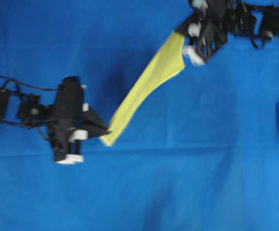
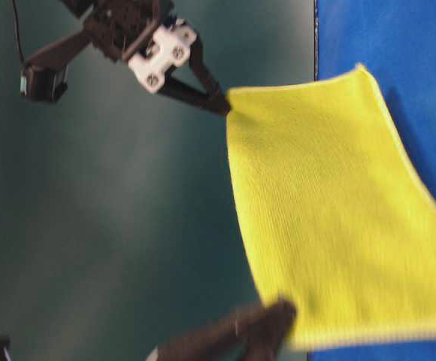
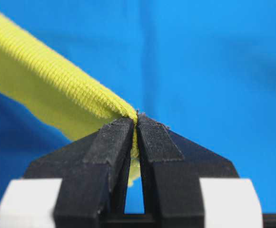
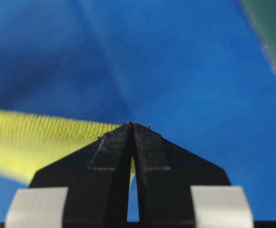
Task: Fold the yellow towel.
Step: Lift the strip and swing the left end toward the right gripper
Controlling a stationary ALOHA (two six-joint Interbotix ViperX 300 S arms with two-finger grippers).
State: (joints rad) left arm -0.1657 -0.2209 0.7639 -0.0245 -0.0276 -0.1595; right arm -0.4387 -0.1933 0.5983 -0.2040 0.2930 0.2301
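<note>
Above the blue cloth (image 1: pixel 139 192), your left hand (image 1: pixel 105 134) and right hand (image 1: pixel 180 32) each clamp a yellow towel (image 1: pixel 149 82) corner, so next lay it down doubled over.

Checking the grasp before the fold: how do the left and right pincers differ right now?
The left pincer pinches the yellow towel's lower corner in the overhead view; the right pincer pinches its upper corner. In the table-level view, one reaches in from above, the other from below. Both are shut on the towel, holding it lifted.
</note>
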